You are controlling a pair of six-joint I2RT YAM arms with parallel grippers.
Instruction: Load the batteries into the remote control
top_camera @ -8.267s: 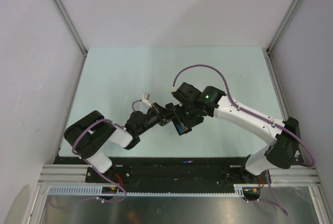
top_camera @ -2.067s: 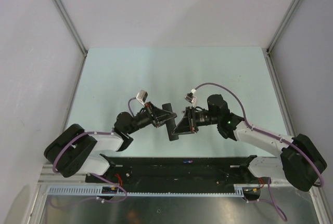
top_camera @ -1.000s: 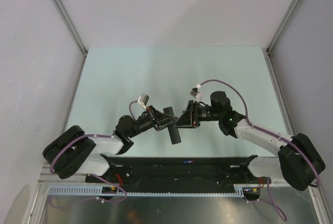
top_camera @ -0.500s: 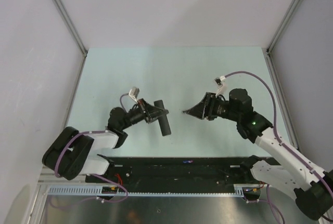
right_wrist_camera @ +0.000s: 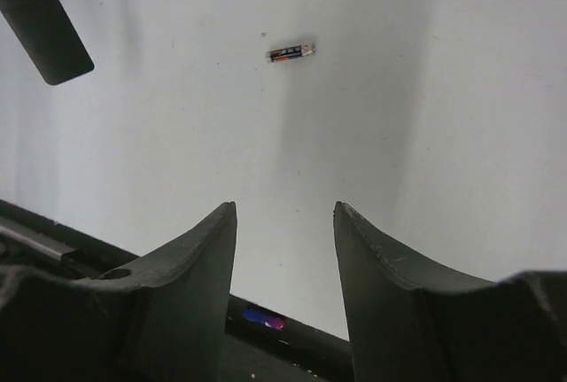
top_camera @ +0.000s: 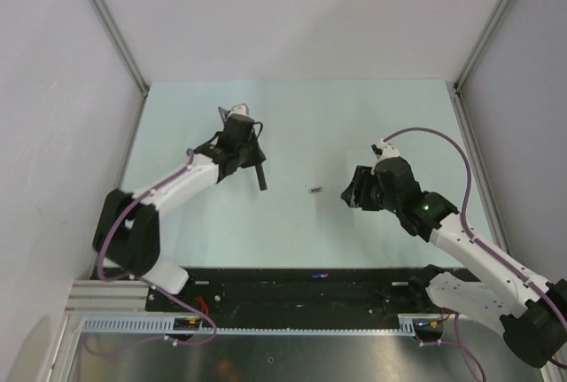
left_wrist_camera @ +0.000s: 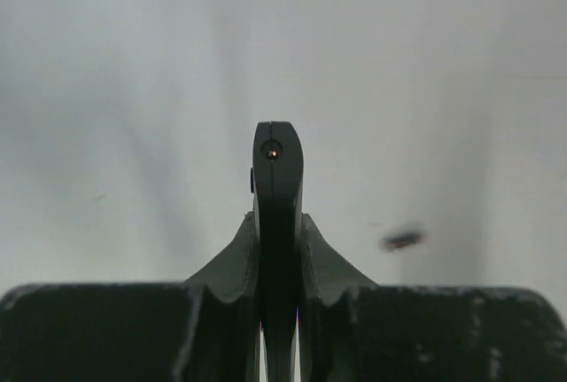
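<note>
My left gripper (top_camera: 248, 153) is shut on the remote control (top_camera: 260, 178), a slim black bar held above the table at the back left. In the left wrist view the remote control (left_wrist_camera: 277, 169) stands edge-on between the fingers of the left gripper (left_wrist_camera: 277, 222). A small dark battery with an orange end (top_camera: 315, 191) lies on the table between the arms; it also shows in the right wrist view (right_wrist_camera: 291, 52) and, blurred, in the left wrist view (left_wrist_camera: 403, 239). My right gripper (top_camera: 351, 193) is open and empty to the right of that battery, as the right wrist view (right_wrist_camera: 283, 209) shows.
A blue-purple battery (top_camera: 319, 273) lies on the black base rail (top_camera: 266, 280) at the near edge, also seen below my right fingers (right_wrist_camera: 263, 318). Grey walls and metal posts close in the pale green table (top_camera: 292, 116) on three sides.
The arms have drawn apart. My left gripper carried the remote control back to the left. My right gripper pulled back to the right, away from the battery on the table.
</note>
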